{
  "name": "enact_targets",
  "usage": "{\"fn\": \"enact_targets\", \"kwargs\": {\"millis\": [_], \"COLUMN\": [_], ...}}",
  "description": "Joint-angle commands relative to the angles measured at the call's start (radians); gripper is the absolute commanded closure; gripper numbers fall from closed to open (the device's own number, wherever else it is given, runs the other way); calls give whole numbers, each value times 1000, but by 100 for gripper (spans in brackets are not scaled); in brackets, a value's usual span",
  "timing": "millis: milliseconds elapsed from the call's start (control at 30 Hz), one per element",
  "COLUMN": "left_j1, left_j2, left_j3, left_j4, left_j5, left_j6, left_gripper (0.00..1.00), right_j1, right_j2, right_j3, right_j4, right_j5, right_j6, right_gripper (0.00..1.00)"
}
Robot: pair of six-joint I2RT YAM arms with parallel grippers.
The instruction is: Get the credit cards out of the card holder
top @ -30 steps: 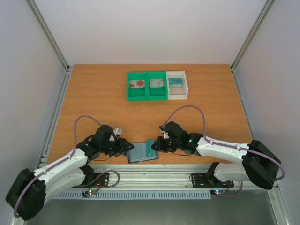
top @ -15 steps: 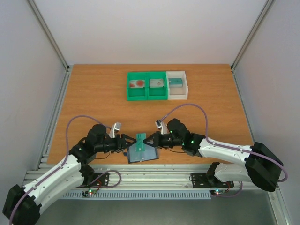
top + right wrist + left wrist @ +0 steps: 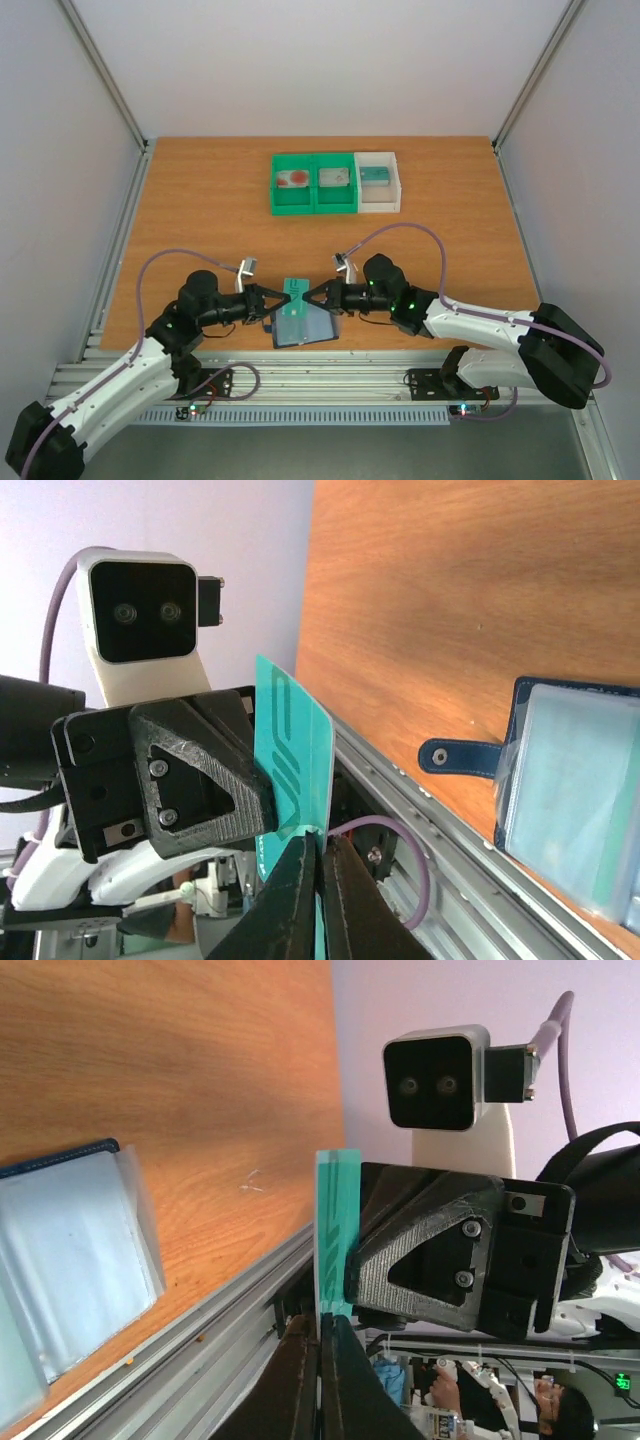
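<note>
A teal credit card [image 3: 296, 291] is held upright in the air above the open dark blue card holder [image 3: 303, 326], which lies flat at the table's near edge. My left gripper [image 3: 282, 297] is shut on the card's left edge. My right gripper [image 3: 309, 294] is shut on its right edge. In the left wrist view the card [image 3: 337, 1230] stands edge-on in the shut jaws [image 3: 325, 1332], with the holder [image 3: 70, 1250] below. In the right wrist view the card [image 3: 295, 750] sits between the shut fingers [image 3: 320, 852]. The holder [image 3: 570, 780] shows clear pockets.
Two joined green bins [image 3: 313, 200] and a white bin [image 3: 380, 205] stand at the back middle of the table. A pale card with a red blotch [image 3: 293, 179] lies in the left green bin, and a teal one [image 3: 374, 176] in the white bin. The aluminium rail [image 3: 320, 375] runs along the near edge.
The right gripper drew the teal card out of the holder and raised it. The left gripper rose to meet it and closed on the card's other edge.
</note>
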State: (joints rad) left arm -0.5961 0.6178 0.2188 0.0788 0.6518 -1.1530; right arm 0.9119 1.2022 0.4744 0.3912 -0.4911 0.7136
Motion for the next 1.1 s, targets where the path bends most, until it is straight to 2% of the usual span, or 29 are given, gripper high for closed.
{"fn": "enact_targets", "kwargs": {"millis": [0, 133, 267, 467, 567, 733, 933, 1067], "left_j1": [-5, -5, -5, -5, -5, -5, -5, -5], "left_j2": [-34, -64, -97, -100, -78, -56, -56, -77], "left_j3": [-24, -19, 10, 61, 74, 74, 71, 73], "left_j4": [87, 65, -18, -149, -160, -129, -91, -90], "left_j5": [15, 33, 72, 160, 221, 298, 343, 357], "left_j6": [-25, -13, 51, 169, 217, 233, 243, 236], "left_gripper": [100, 99, 100, 100, 100, 100, 99, 100], "right_j1": [1, 0, 0, -1, -1, -1, 0, -1], "right_j2": [-7, -76, -174, -256, -249, -214, -138, -84], "right_j3": [-13, 13, 107, 305, 399, 472, 456, 469], "right_j4": [42, -96, -396, -855, -1007, -1084, -963, -943], "right_j5": [-14, -4, 24, 113, 138, 44, -105, -149], "right_j6": [-10, -101, -272, -528, -623, -694, -655, -660], "right_gripper": [94, 84, 73, 68, 68, 67, 64, 62]}}
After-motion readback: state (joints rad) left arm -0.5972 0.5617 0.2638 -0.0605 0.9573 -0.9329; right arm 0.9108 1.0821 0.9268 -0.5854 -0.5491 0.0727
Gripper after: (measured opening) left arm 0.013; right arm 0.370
